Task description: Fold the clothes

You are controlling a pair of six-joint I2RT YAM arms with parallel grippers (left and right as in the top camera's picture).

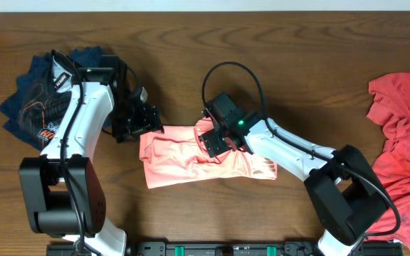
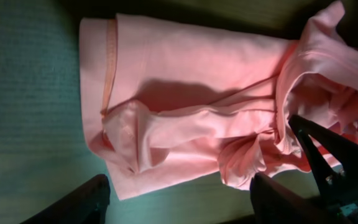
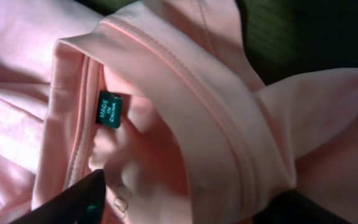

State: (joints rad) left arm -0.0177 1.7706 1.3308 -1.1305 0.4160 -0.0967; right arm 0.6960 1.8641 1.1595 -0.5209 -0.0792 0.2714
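Fig. 1, as I see it from the operator's station. Nearest the arm bases, the salmon-pink T-shirt (image 1: 191, 160) lies rumpled and partly folded at the middle of the wooden table (image 1: 276, 43), between the two arms. The right gripper (image 3: 185, 186) sits on the shirt's upper edge. Its jaws stand apart, with the ribbed neckband and a green sewn-in label (image 3: 109, 107) between them. I cannot tell whether they press the cloth. The left gripper (image 2: 179, 180) hangs at the shirt's left end, jaws wide apart, holding nothing. Farther out, a dark blue printed garment (image 1: 38, 99) lies crumpled at the far left, and a coral-red shirt (image 1: 404, 142) at the right edge.
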